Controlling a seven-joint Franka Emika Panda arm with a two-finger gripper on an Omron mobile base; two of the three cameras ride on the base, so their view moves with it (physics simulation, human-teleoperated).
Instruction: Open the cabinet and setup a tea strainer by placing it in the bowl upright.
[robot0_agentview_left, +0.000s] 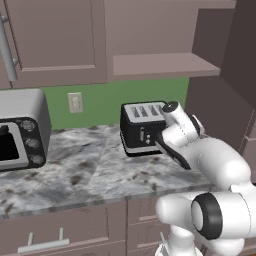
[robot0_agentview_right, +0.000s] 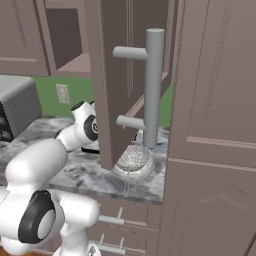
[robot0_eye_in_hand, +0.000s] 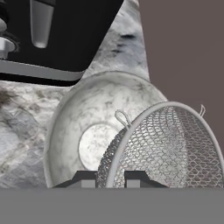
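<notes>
The cabinet stands open; its door (robot0_agentview_right: 117, 75) with the long grey bar handle (robot0_agentview_right: 154, 90) swings out over the counter, and the inner shelf (robot0_agentview_left: 165, 65) is bare. On the counter beside the door sits the speckled bowl (robot0_eye_in_hand: 74, 127), also seen as the bowl (robot0_agentview_right: 142, 170) in the right base view. The tea strainer (robot0_eye_in_hand: 170, 144) is held tilted over it, mesh basket (robot0_agentview_right: 134, 157) clear of the door. My gripper (robot0_eye_in_hand: 110, 179) is just above the bowl, its fingertips (robot0_eye_in_hand: 85, 178) close together with the strainer's rim running between them.
A black toaster (robot0_agentview_left: 142, 127) stands right behind the bowl, also the toaster (robot0_eye_in_hand: 57, 39) in the hand view. A silver toaster oven (robot0_agentview_left: 22, 130) sits at the counter's left. A tall cabinet's side panel walls off the bowl's right side. Drawer fronts (robot0_agentview_right: 112, 220) lie below the counter.
</notes>
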